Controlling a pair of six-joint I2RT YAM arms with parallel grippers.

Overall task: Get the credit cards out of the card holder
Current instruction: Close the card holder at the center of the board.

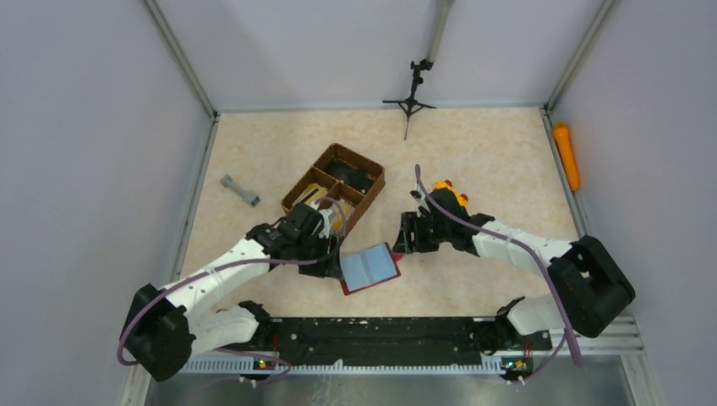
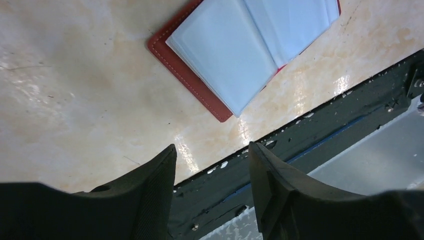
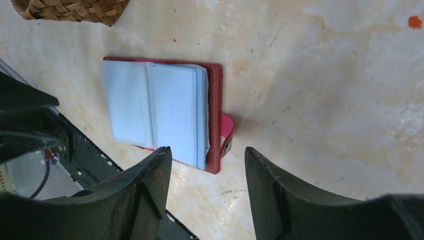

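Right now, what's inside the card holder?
The card holder lies open on the table. Only pale blue plastic sleeves show inside. Whatever sits in the lower sleeves is covered by the top ones.

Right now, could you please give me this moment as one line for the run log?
card holder: open flat on table | left gripper: open, empty | right gripper: open, empty

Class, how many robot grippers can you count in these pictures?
2. The left gripper, open, is left of the open card holder, near the basket; the right gripper, open, is right of it.
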